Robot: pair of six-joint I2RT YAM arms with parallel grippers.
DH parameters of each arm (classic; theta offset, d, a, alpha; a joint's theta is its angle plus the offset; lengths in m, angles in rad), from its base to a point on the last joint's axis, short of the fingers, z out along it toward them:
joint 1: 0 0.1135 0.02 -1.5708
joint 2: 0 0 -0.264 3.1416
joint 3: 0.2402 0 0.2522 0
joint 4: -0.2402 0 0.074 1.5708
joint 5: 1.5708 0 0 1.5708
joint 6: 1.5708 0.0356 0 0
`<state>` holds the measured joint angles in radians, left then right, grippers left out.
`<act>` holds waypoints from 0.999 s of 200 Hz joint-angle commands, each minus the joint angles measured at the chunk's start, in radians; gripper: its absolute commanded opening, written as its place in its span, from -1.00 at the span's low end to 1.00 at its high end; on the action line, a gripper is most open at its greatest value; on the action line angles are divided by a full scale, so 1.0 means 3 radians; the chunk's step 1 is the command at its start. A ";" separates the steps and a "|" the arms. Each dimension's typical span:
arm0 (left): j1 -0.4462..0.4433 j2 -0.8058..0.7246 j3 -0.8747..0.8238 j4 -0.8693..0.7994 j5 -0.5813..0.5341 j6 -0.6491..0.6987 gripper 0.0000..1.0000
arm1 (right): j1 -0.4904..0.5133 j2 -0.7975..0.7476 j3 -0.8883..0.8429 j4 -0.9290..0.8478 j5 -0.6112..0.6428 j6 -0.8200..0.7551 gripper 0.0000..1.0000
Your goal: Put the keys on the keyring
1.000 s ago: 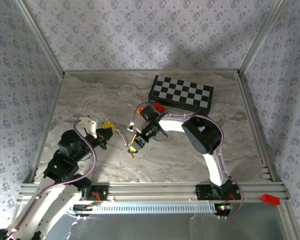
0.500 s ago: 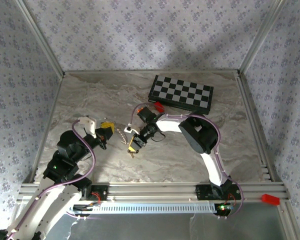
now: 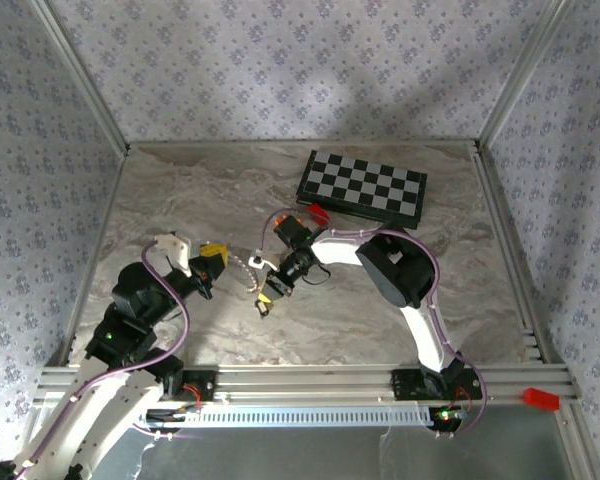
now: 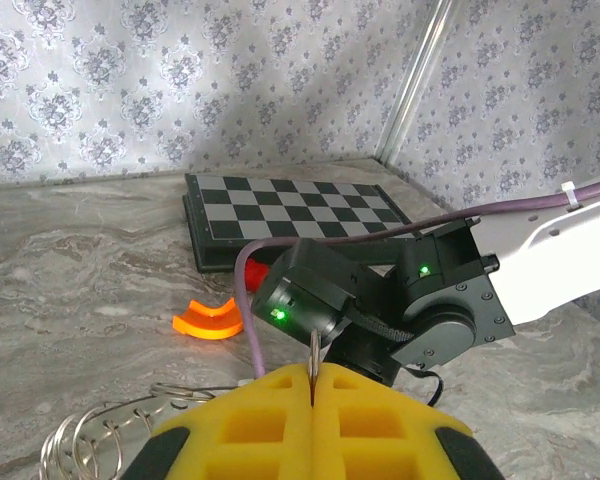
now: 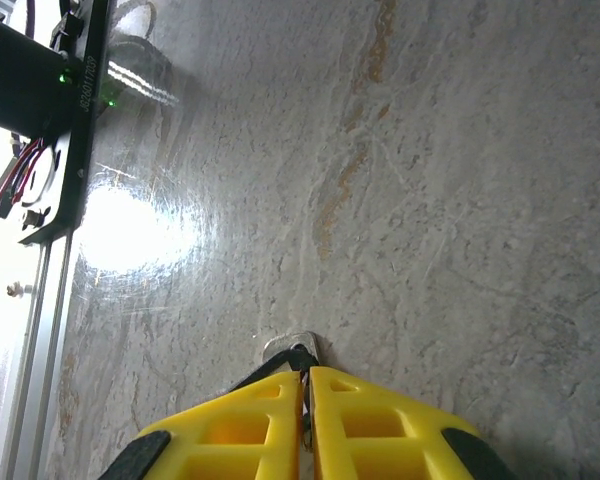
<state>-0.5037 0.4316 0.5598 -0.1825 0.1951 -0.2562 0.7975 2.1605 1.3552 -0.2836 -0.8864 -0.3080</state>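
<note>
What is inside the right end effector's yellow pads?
A small key: its silvery end pokes out of the shut right end effector. The rest is covered.

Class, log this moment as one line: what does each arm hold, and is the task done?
left fingers: shut on keyring | right fingers: shut on key, low at table | key on keyring: not yet

A tiny dark-headed, silvery key (image 5: 288,348) is mostly hidden between the right gripper's (image 5: 306,378) yellow foam pads (image 5: 380,425). The silvery wire keyring (image 4: 85,440) runs off the left wrist view's bottom edge.
</note>
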 commanded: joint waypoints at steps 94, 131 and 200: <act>0.0022 -0.0191 0.0032 -0.0043 -0.0023 -0.0055 -1.00 | -0.0003 -0.0801 -0.0647 0.0229 0.0843 0.0441 -1.00; 0.0018 -0.0213 0.0147 -0.0326 -0.0100 -0.0010 -1.00 | 0.0157 -0.1188 -0.0822 -0.0176 0.1681 0.0613 -1.00; 0.0014 -0.0361 0.0090 -0.0287 0.0002 -0.0066 -1.00 | 0.0563 -0.1557 -0.0740 -0.1441 0.2645 0.1175 -1.00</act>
<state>-0.5037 0.3450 0.5552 -0.3016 0.1722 -0.2569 0.9386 1.7321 1.1168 -0.5056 -0.2276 -0.0479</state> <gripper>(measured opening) 0.047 0.053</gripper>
